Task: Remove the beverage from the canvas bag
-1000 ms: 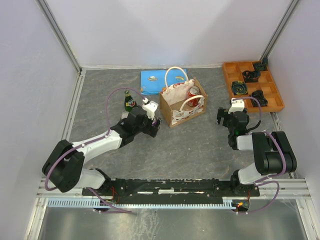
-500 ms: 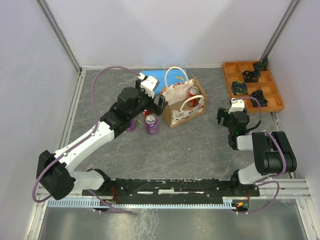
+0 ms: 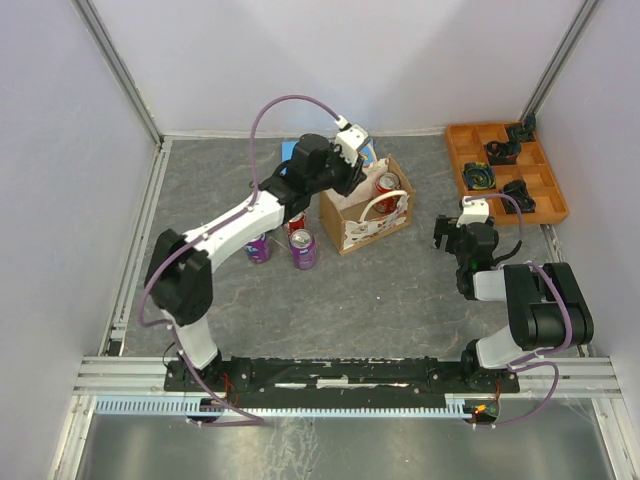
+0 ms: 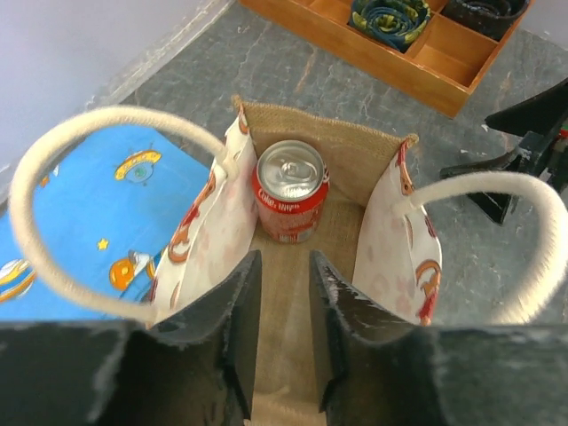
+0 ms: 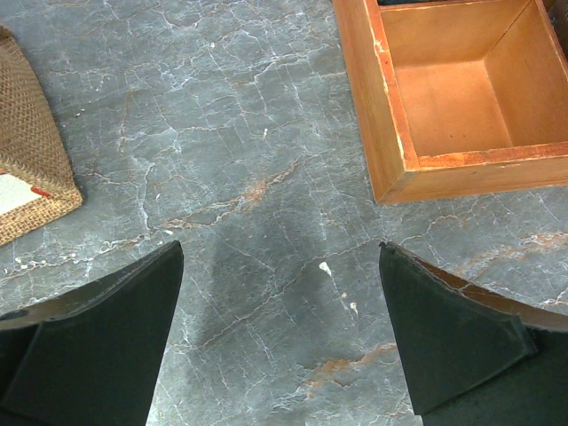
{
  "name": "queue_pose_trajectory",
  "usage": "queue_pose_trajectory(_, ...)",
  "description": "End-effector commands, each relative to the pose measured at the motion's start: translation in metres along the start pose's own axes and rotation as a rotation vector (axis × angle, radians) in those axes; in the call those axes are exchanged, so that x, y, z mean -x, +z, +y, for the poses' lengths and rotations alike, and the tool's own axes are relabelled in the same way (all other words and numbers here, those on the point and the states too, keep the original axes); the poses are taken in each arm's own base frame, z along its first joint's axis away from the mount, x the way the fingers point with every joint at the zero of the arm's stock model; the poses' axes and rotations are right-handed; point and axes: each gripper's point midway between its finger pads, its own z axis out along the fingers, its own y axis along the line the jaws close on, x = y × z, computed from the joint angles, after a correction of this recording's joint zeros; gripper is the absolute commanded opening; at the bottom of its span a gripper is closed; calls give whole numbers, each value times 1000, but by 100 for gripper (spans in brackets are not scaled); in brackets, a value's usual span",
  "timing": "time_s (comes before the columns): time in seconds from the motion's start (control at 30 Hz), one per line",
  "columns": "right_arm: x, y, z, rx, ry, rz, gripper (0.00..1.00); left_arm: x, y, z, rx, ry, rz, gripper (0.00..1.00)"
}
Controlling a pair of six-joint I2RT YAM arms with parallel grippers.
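Note:
The canvas bag (image 3: 352, 222) stands open in mid-table, and a corner shows in the right wrist view (image 5: 27, 151). In the left wrist view its tan inside (image 4: 355, 160) holds one upright red can (image 4: 291, 191) at the far end, also seen from above (image 3: 387, 183). The white rope handles (image 4: 89, 124) arch on both sides. My left gripper (image 4: 282, 328) hangs over the bag's mouth (image 3: 350, 165), jaws a narrow gap apart and empty, short of the can. My right gripper (image 5: 280, 248) is wide open and empty over bare table, right of the bag (image 3: 452, 232).
Two purple cans (image 3: 303, 250) (image 3: 258, 247) and a red can (image 3: 296, 222) stand on the table left of the bag. A blue picture book (image 4: 98, 204) lies behind the bag. An orange wooden compartment tray (image 3: 455, 160) with dark parts sits at the back right (image 5: 390, 133).
My left arm has left a purple can standing left of the bag and swung up and right, over the bag's opening. The right arm has not moved.

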Motion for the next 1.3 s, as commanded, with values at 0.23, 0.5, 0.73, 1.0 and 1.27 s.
queue_pose_trajectory(0.23, 22, 5, 1, 5, 3, -67, 99, 15, 61, -13, -162, -4, -3, 48)
queue_pose_trajectory(0.5, 23, 5, 1, 6, 3, -69, 99, -16, 85, -22, -222, -59, 64, 74)
queue_pose_trajectory(0.73, 23, 5, 1, 6, 2, -68, 99, -36, 102, -22, -228, -100, 101, 78)
queue_pose_trajectory(1.0, 22, 5, 1, 5, 3, -68, 99, -50, 115, -13, -166, -128, 129, 83)
queue_pose_trajectory(1.27, 22, 5, 1, 6, 3, -68, 99, -50, 121, 1, -96, -120, 127, 94)
